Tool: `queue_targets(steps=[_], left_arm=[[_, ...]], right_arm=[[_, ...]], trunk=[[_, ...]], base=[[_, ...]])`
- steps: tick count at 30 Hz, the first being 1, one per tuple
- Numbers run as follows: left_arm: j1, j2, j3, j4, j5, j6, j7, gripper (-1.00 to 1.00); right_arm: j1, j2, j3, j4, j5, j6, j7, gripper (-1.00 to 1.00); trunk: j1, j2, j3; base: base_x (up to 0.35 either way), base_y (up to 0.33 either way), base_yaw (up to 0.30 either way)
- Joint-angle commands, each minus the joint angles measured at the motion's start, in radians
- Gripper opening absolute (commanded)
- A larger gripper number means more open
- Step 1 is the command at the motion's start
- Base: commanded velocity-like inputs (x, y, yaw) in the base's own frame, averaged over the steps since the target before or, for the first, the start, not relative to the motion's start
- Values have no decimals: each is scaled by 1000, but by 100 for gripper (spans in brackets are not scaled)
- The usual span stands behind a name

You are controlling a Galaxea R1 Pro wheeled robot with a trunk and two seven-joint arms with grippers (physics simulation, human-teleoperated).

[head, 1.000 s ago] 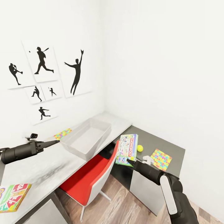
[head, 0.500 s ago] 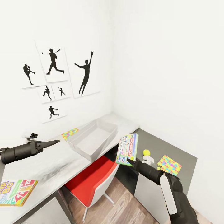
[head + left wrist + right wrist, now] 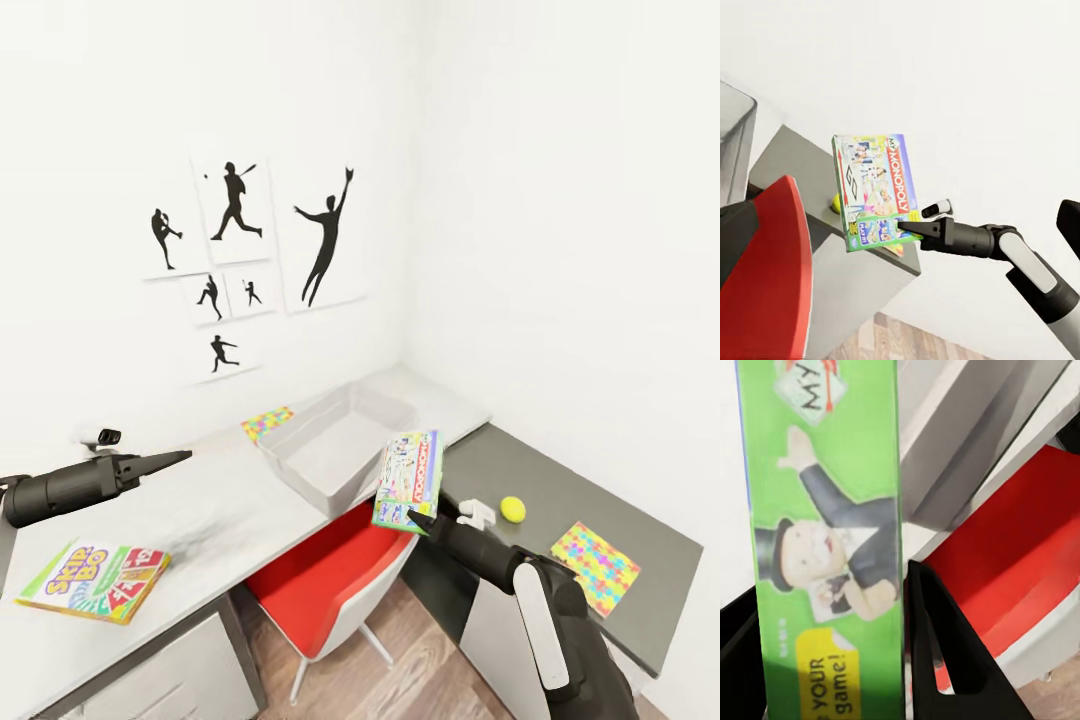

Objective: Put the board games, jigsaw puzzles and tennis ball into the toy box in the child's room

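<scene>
While right gripper (image 3: 418,519) pinches "My Monopoly" box (image 3: 408,480).

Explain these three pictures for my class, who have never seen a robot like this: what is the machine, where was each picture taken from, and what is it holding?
This is a simulated two-armed wheeled robot in a child's room. The wide picture comes from a camera on its head; the other two come from cameras on its wrists. Its right hand grips a Monopoly board game by its lower edge, held in the air above a red chair. The right wrist view shows that box up close between the fingers. The left hand carries nothing. On the pale desk sit the grey toy box, a Skip-Bo game and a jigsaw puzzle. The dark table holds a tennis ball and another puzzle.
</scene>
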Motion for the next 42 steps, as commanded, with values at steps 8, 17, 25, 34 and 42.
queue_targets(steps=[8, 17, 25, 34, 42], left_arm=[[-1, 0, 0, 0, -1, 11, -5, 100], [-1, -1, 0, 0, -1, 11, -5, 100], [-1, -1, 0, 0, -1, 11, -5, 100], [-1, 0, 1, 0, -1, 10, -5, 100], [0, 0, 1, 0, 0, 3, -5, 100]], right_arm=[[-1, 1, -3, -1, -2, 7, 5, -100], [-1, 0, -3, 0, -1, 7, 6, -100], [0, 0, -4, -1, -3, -8, 15, -100], [-1, -1, -3, 15, 7, -99, 8, -100], [-1, -1, -6, 17, -5, -94, 9, -100]], trunk=[[1, -2, -2], [1, -2, -2], [1, -2, -2], [1, -2, -2], [1, -2, -2]], base=[[117, -133, 283], [224, -193, 289], [235, -180, 150], [125, -111, 6], [5, -5, 3]])
